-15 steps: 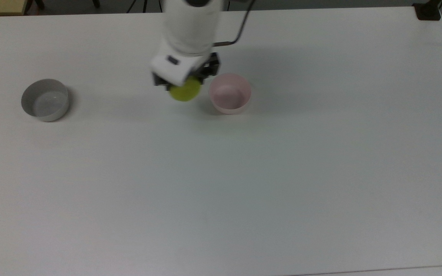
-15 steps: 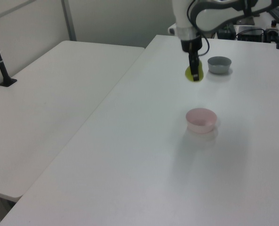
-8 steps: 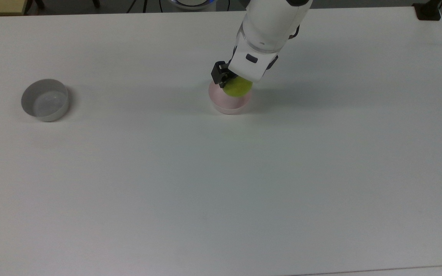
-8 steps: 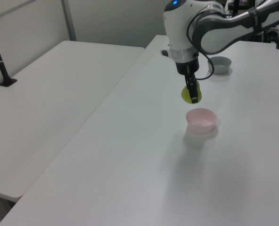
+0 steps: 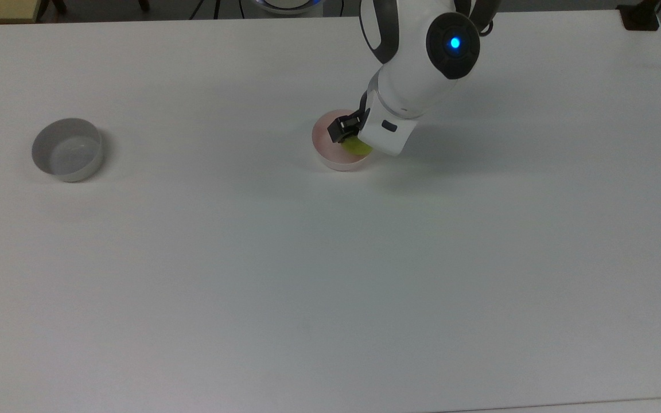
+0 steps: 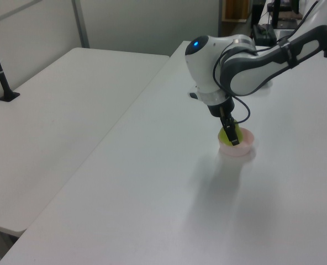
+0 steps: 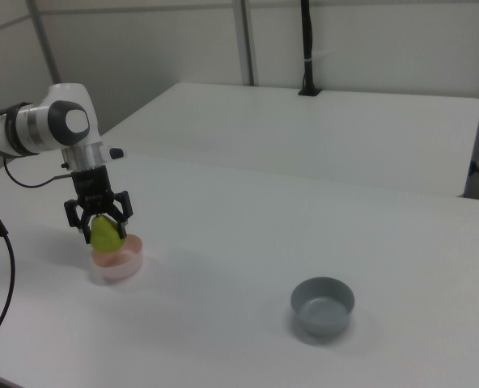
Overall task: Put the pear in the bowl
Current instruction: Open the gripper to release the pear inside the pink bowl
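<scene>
The gripper (image 7: 103, 234) is clamped on the pear (image 7: 105, 234), one black finger on each side of the fruit, as the right view shows plainly. It hangs pointing downward over the bowl (image 7: 118, 260), with the pear's lower end at about the level of the rim; whether the fruit touches the bowl's floor cannot be told. The pear is yellow-green, narrow end up between the fingers, broad end down. In the top view the gripper (image 5: 352, 137) covers most of the pear (image 5: 356, 147), leaving a yellow-green sliver inside the bowl (image 5: 326, 150) toward the top view's right side of it. In the left view the pear (image 6: 228, 135) sits in the mouth of the bowl (image 6: 244, 148), with a dark finger across its front. The bowl is pale pink, round and plain-walled, standing on the white table (image 5: 330, 275). A grey bowl (image 5: 67, 149) of like size stands well apart, toward the top view's left, and at the right view's right (image 7: 323, 305).
</scene>
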